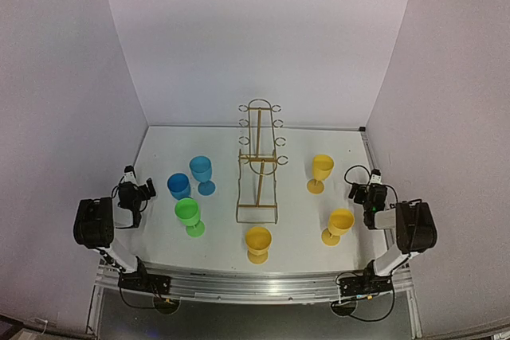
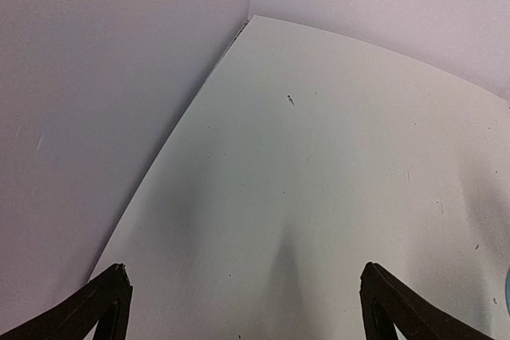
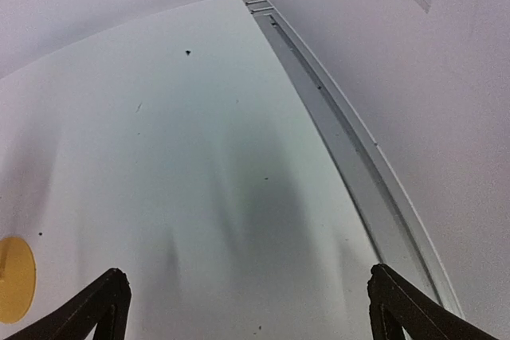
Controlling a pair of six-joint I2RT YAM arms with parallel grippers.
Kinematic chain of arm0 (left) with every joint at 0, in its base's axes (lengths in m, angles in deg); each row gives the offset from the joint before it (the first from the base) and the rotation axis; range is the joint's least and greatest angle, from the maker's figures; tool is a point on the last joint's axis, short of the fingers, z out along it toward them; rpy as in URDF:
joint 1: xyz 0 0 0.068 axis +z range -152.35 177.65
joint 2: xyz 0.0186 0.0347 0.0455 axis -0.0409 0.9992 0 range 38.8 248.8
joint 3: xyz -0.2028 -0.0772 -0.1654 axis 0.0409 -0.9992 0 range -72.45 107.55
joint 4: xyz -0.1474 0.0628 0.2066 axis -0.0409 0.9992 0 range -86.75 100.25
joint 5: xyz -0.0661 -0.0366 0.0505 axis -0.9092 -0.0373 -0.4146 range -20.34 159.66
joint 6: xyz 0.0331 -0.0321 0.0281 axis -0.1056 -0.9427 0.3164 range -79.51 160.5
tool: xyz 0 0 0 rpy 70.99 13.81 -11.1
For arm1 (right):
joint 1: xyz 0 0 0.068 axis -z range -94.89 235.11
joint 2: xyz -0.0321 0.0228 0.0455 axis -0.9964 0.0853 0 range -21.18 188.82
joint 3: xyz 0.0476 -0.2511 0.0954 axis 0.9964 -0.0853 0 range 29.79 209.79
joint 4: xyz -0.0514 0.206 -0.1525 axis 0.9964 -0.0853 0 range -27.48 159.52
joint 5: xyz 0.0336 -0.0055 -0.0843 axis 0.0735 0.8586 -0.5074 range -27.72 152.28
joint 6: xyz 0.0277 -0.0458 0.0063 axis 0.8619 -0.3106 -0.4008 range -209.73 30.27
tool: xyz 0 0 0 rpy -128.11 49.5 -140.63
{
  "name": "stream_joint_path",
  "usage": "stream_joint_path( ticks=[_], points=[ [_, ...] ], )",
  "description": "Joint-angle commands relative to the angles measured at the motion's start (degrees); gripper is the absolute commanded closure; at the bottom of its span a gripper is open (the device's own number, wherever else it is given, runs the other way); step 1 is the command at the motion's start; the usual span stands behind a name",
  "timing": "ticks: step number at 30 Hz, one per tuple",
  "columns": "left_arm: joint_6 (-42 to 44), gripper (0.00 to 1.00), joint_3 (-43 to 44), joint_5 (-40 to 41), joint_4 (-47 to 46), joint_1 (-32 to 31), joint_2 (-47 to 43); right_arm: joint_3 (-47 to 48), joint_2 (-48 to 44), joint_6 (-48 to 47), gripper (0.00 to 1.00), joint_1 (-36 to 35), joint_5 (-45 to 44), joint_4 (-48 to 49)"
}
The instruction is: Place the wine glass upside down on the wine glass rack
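Top external: looks down from high behind the arm bases, taking in the whole bench (image 1: 223,246) from afar. Left wrist: sits low and close, faces a bench corner at top centre, left pincer (image 2: 245,270) along the bottom edge. Right wrist: likewise over right pincer (image 3: 243,272); shares with the top view a yellow wine glass (image 3: 14,280) foot, lower left.

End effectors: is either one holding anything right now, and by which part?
Nothing is held. The left end effector and the right end effector both stand open, only white table showing between their jaws.
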Motion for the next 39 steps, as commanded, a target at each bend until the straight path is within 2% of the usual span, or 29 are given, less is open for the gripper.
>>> stream_joint_path(
  ticks=[1,5,9,12,15,19,23,29,32,35,39],
  points=[
    [-0.64,0.00,1.44,-0.79,-2.50,0.16,-0.04,8.46,-7.81,2.75,0.01,0.26,-6.78,-15.36],
    [-0.61,0.00,1.42,-0.75,-2.48,0.21,-0.01,13.96,-11.22,3.28,0.01,0.20,-3.37,-25.39],
    [-1.32,0.00,0.92,1.02,-2.46,0.24,-1.61,25.15,-11.23,3.70,0.02,0.21,1.18,-44.15],
    [-2.85,0.00,2.77,4.32,6.08,0.17,-7.97,33.58,-9.78,4.40,0.07,0.24,3.69,-58.19],
    [-0.22,0.00,6.79,2.61,17.94,0.17,-13.59,39.61,-9.14,5.86,0.08,0.16,5.74,-68.49],
    [-2.23,0.00,8.72,4.38,22.34,0.17,-21.44,44.62,-9.47,9.86,0.08,0.17,7.02,-77.96],
    [-3.13,0.00,10.75,-1.64,24.78,0.23,-28.26,49.52,-9.36,13.37,0.11,0.16,7.13,-87.52],
    [1.04,0.00,19.84,-20.03,36.80,-0.41,-31.63,55.82,-7.74,15.11,0.13,0.08,7.16,-99.19],
    [2.66,0.00,28.07,-25.12,48.07,-3.52,-29.38,58.12,-6.69,15.02,0.16,-0.06,6.97,-103.84],
    [8.24,0.00,32.68,-28.80,55.20,-9.14,-27.70,59.42,-5.86,14.11,0.19,-0.48,7.19,-105.88],
    [9.86,0.00,33.91,-39.84,55.95,-14.87,-28.11,60.95,-3.70,12.81,0.25,-1.37,8.62,-106.67]
  ],
)
